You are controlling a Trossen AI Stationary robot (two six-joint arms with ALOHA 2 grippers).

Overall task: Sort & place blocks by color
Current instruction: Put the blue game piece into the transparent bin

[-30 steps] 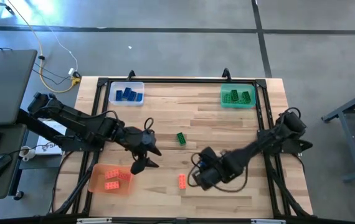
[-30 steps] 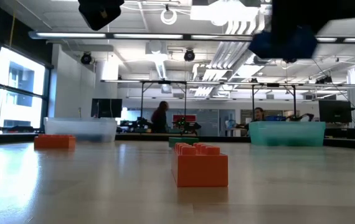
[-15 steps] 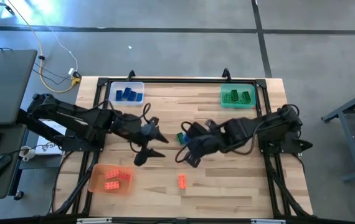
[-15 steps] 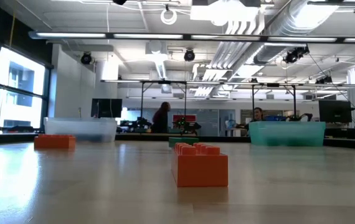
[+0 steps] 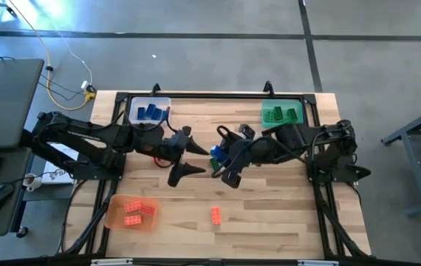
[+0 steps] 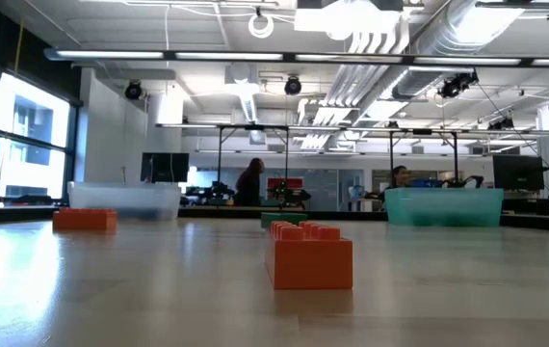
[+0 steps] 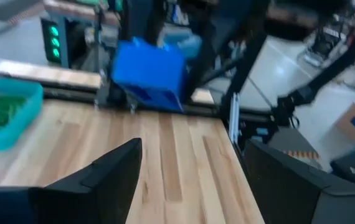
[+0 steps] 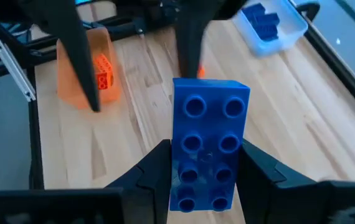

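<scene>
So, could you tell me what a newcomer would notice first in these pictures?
Probably the blue block clamped in the right gripper above the middle of the table, facing the open left gripper as if for a handover. Next, the three trays: a clear tray of blue blocks and a green tray along the far edge, and an orange tray near the front left. A lone orange-red block lies on the bare wood at the front.
</scene>
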